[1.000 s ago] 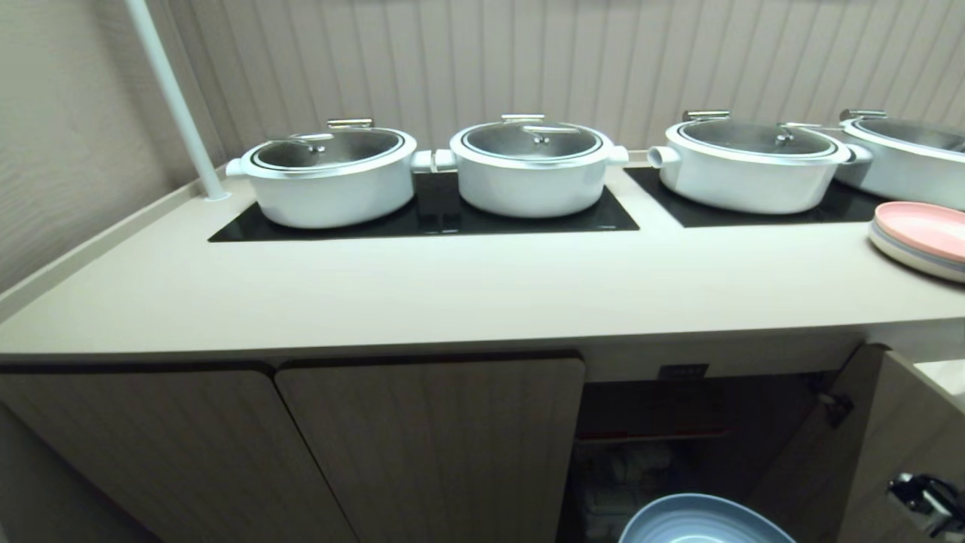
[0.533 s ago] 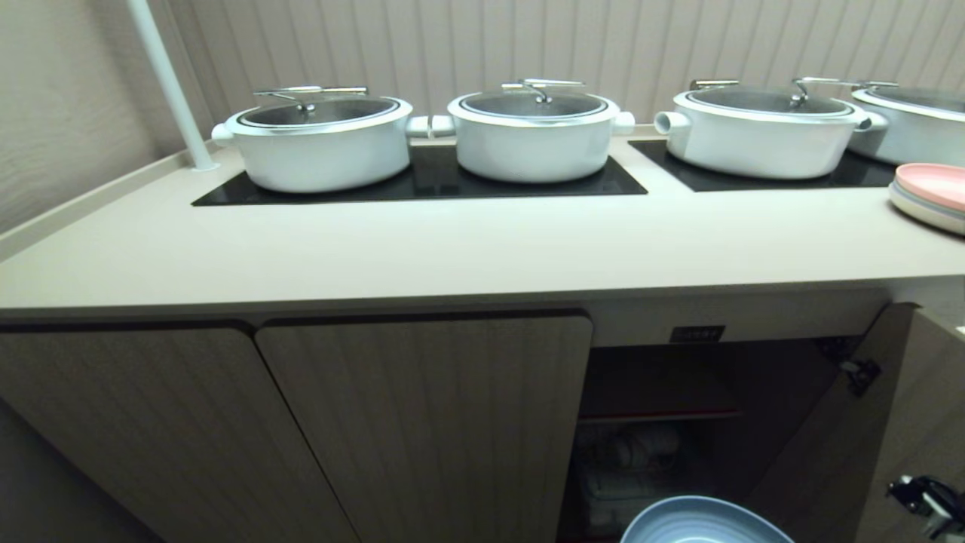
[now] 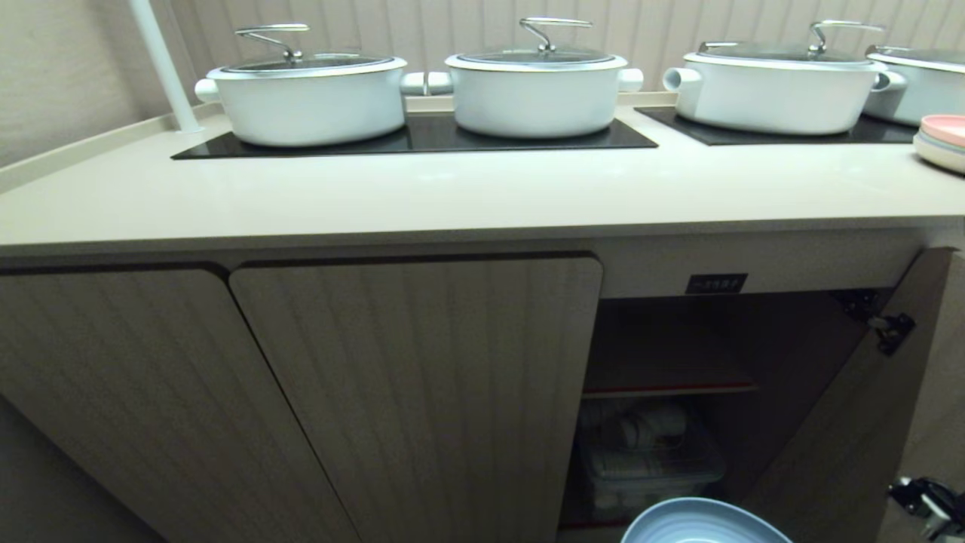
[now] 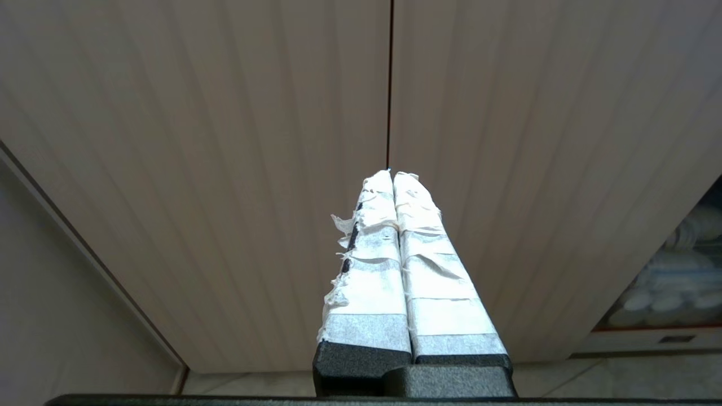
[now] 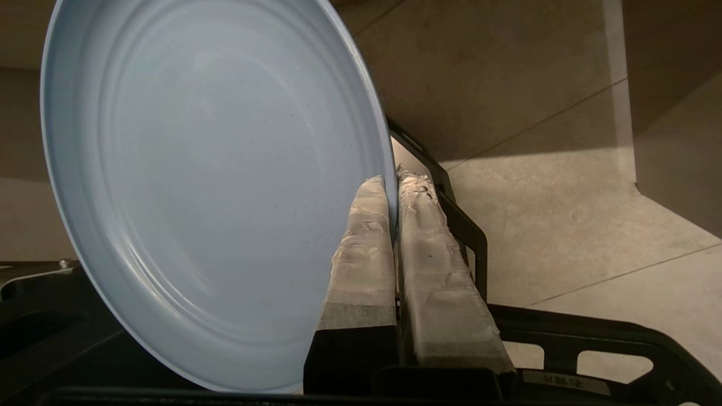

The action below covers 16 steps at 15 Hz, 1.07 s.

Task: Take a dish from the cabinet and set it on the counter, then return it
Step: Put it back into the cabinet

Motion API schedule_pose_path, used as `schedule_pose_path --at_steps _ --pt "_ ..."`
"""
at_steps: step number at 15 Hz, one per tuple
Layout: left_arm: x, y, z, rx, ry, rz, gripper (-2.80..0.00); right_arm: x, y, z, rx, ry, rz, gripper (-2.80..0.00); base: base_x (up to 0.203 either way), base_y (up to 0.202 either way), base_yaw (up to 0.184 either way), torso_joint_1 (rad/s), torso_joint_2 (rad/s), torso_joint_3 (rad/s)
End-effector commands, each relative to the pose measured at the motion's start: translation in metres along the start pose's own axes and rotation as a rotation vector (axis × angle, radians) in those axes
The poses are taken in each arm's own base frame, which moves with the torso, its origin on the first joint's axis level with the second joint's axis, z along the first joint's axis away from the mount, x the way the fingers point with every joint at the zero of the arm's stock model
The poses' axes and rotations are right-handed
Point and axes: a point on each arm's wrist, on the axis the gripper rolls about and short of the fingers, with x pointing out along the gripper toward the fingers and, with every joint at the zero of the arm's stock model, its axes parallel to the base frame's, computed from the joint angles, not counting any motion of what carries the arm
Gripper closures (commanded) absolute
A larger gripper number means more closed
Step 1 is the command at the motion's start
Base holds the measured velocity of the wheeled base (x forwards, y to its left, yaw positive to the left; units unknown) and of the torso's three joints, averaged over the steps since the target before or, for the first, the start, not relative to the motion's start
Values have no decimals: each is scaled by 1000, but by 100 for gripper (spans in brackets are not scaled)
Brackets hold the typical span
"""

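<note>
The light-blue dish hangs in my right gripper, whose taped fingers are shut on its rim. Only the dish's far rim shows in the head view, at the bottom edge, in front of the open cabinet with its inner shelf and small black label. The cream counter runs above. My left gripper is shut on nothing, facing the closed ribbed doors.
Several white lidded pots stand on black cooktop panels. A plate stack with a pink one uppermost sits at the counter's right end. The open cabinet door swings out on the right. White dishware fills the lower shelf.
The whole head view has shifted: the camera has sunk, so the counter and pots sit higher in the picture and more of the cabinet interior shows. The dish stays at the bottom edge.
</note>
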Motion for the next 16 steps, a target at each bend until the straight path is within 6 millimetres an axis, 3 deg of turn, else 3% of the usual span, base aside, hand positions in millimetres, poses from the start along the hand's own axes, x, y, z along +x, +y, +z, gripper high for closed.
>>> schedule_pose_path --at_steps 1,11,16 --pt "0 0 0 0 0 0 0 0 0 0 4 2 0 0 0 0 0 -173 466 293" --pt "0 0 0 0 0 0 0 0 0 0 4 2 -1 0 0 0 0 -129 444 311" --pt "0 0 0 0 0 0 0 0 0 0 4 2 -1 0 0 0 0 -19 81 65"
